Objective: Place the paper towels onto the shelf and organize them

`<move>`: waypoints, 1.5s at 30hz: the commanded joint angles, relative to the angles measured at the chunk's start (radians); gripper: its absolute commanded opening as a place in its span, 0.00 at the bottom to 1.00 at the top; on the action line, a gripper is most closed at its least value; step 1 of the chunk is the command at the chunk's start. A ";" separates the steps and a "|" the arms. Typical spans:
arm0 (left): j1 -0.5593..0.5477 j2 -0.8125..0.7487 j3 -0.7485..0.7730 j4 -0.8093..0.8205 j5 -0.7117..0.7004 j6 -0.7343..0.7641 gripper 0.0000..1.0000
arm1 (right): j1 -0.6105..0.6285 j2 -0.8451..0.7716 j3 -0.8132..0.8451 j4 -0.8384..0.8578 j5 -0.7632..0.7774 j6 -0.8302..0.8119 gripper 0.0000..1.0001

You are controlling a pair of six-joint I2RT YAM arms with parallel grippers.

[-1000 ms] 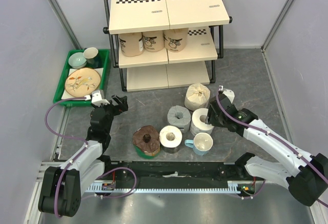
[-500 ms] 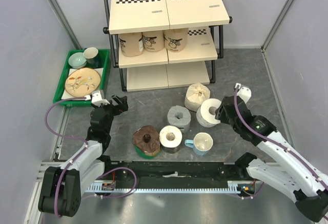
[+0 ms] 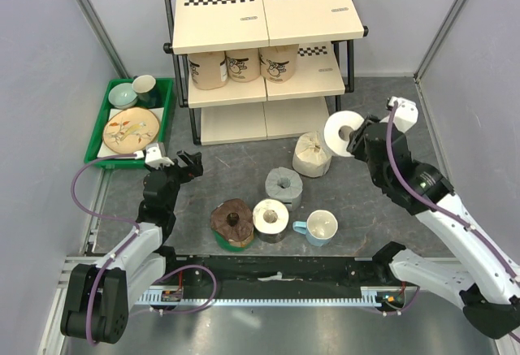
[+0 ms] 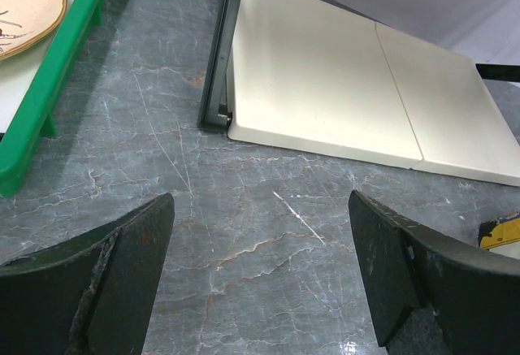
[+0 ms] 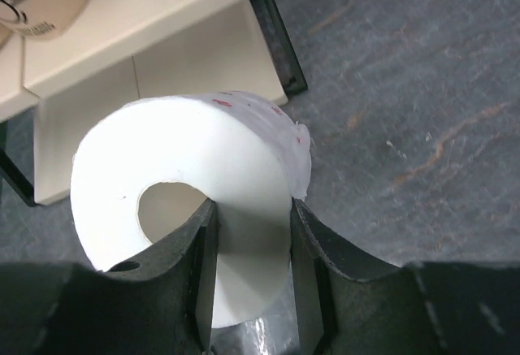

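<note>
My right gripper (image 3: 358,137) is shut on a white paper towel roll (image 3: 342,132), held in the air just right of the shelf (image 3: 268,14) at its lower tiers. In the right wrist view one finger (image 5: 197,245) sits inside the core of the roll (image 5: 183,168) and the other presses its outer wall. Three tan rolls (image 3: 242,65) stand on the middle tier. On the floor are a cream roll (image 3: 312,154), a grey roll (image 3: 283,186), a white roll (image 3: 270,218) and a dark brown roll (image 3: 233,220). My left gripper (image 3: 188,165) (image 4: 260,205) hangs open over bare floor, left of these.
A white mug with a blue handle (image 3: 320,227) stands beside the floor rolls. A green tray (image 3: 104,127) of dishes lies at the left, and its rim (image 4: 49,99) shows in the left wrist view. The shelf's bottom board (image 4: 325,95) lies ahead of the left gripper. Grey walls close in both sides.
The right gripper closed on the white roll beside the mug, lifted it, and carried it back and to the right toward the shelf. The left arm stayed still.
</note>
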 commanded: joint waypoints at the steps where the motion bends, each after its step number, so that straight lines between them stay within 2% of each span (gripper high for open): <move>1: 0.000 -0.003 0.013 0.038 -0.008 -0.021 0.95 | 0.004 0.064 0.117 0.198 0.076 -0.096 0.28; 7: 0.000 -0.006 0.010 0.038 -0.010 -0.021 0.95 | -0.013 0.197 0.230 0.349 0.086 -0.199 0.28; 12: 0.000 -0.008 0.010 0.037 -0.010 -0.021 0.95 | -0.070 0.289 0.315 0.442 -0.011 -0.229 0.27; 16: 0.000 -0.008 0.010 0.038 -0.010 -0.022 0.95 | -0.149 0.374 0.370 0.472 -0.100 -0.225 0.27; 23: 0.000 -0.006 0.010 0.037 -0.011 -0.022 0.95 | -0.179 0.529 0.456 0.504 -0.163 -0.289 0.28; 32: 0.000 -0.008 0.010 0.038 -0.013 -0.024 0.95 | -0.203 0.607 0.516 0.533 -0.217 -0.297 0.28; 45: 0.000 -0.006 0.012 0.038 -0.013 -0.022 0.95 | -0.240 0.647 0.511 0.568 -0.252 -0.268 0.28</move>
